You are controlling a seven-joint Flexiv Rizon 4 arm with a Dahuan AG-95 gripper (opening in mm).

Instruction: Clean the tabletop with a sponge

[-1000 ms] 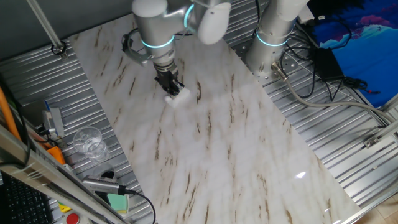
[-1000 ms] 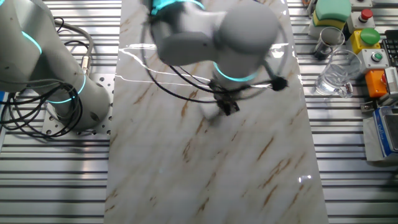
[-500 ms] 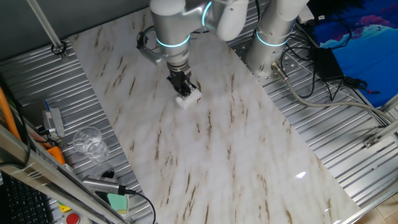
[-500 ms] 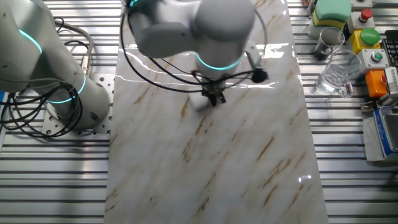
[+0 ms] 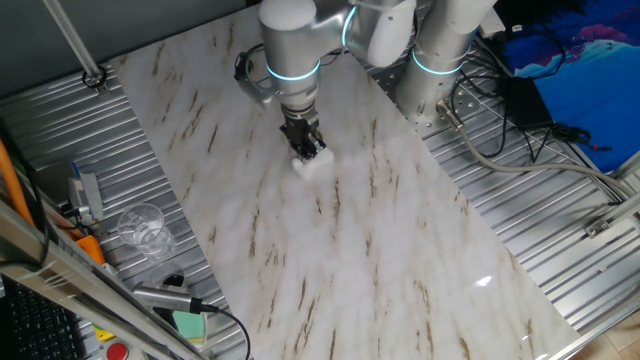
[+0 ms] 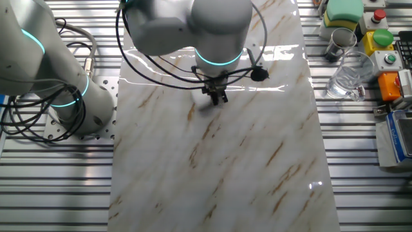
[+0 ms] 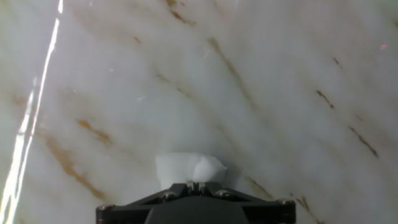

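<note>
The tabletop [image 5: 380,270] [image 6: 238,167] [image 7: 280,74] is a long white marble-look slab with brown veins. My gripper [image 5: 304,143] [image 6: 216,98] [image 7: 194,184] points straight down at the slab's far half and is shut on the sponge [image 5: 311,159] [image 7: 189,168]. That small white soft block pokes out below the black fingers and rests against the slab. In the other fixed view the sponge is hard to make out under the fingers.
Ribbed grey metal [image 5: 560,200] surrounds the slab. A clear glass [image 5: 143,231] [image 6: 348,75], a green block [image 5: 188,324] [image 6: 343,11], button boxes [image 6: 386,51] and an orange item [image 6: 391,86] sit along one side. The arm base [image 5: 440,60] [image 6: 45,71] with cables stands on the opposite side.
The gripper has slid the sponge across the slab, rightward in one fixed view and leftward and up in the other. It stays shut on the sponge.
</note>
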